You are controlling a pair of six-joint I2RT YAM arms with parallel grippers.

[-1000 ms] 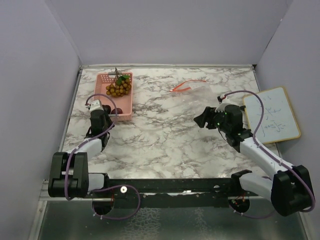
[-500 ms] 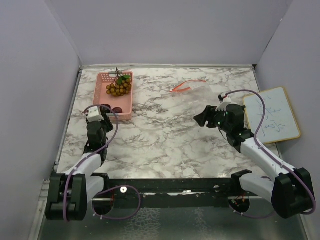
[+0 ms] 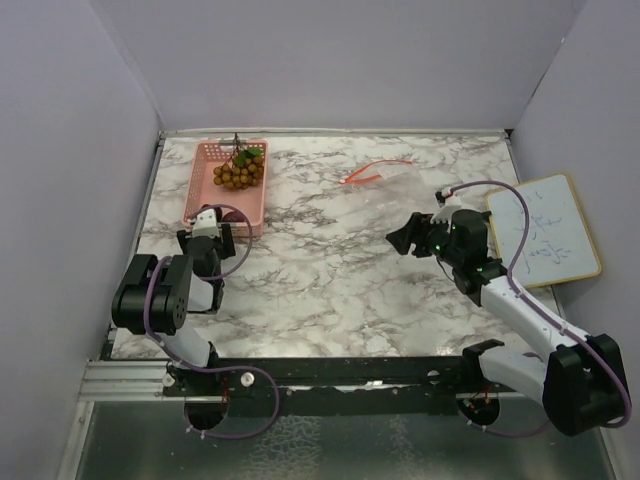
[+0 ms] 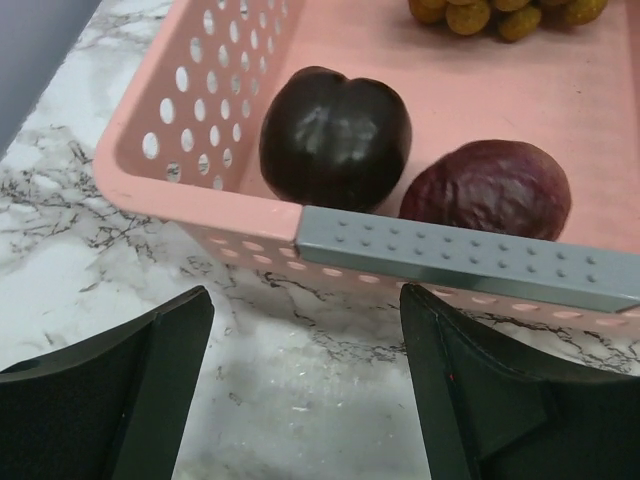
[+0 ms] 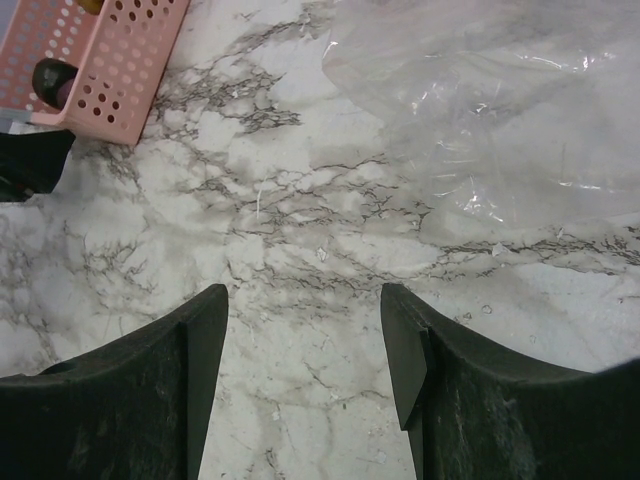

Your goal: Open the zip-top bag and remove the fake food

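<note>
The zip-top bag lies flat and crinkled on the far middle of the marble table, its orange-red zip strip at its left end; in the right wrist view the bag looks empty. The fake food lies in the pink basket: a golden-brown grape bunch at the far end, and a glossy dark round fruit beside a wrinkled maroon fruit at the near end. My left gripper is open and empty just outside the basket's near wall. My right gripper hangs open over bare marble, near the bag.
The basket's near rim carries a grey strip. A small whiteboard lies at the right edge, beside the right arm. Purple walls close in the table on three sides. The left arm is folded back at the near left.
My left gripper has opened wide and stayed close to the basket's near end as the left arm folded toward the near left. The right arm has not moved.
</note>
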